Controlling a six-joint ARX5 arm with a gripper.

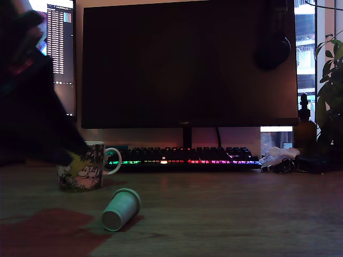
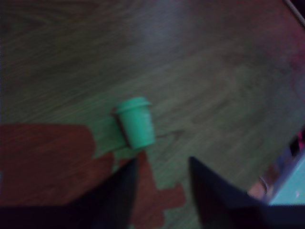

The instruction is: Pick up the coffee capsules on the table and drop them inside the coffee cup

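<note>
One coffee capsule [image 1: 121, 209] lies on its side on the wood-grain table [image 1: 241, 214], looking pale green in the dim light, in front of the coffee cup [image 1: 80, 170] and slightly to the exterior view's right of it. The printed cup stands upright with its handle toward the exterior view's right. My arm is a dark blurred shape at the exterior view's left, and its gripper end [image 1: 72, 152] hangs in front of the cup. In the wrist view the capsule [image 2: 136, 121] lies beyond my open gripper [image 2: 162, 164]; its two dark fingers stand apart with nothing between them.
A lit keyboard [image 1: 185, 158] and a large dark monitor [image 1: 187, 64] stand behind the cup. A brown bottle [image 1: 304, 131], a plant [image 1: 332, 80] and crumpled clutter [image 1: 278, 158] sit at the far right. A reddish patch [image 1: 48, 230] covers the table's near left.
</note>
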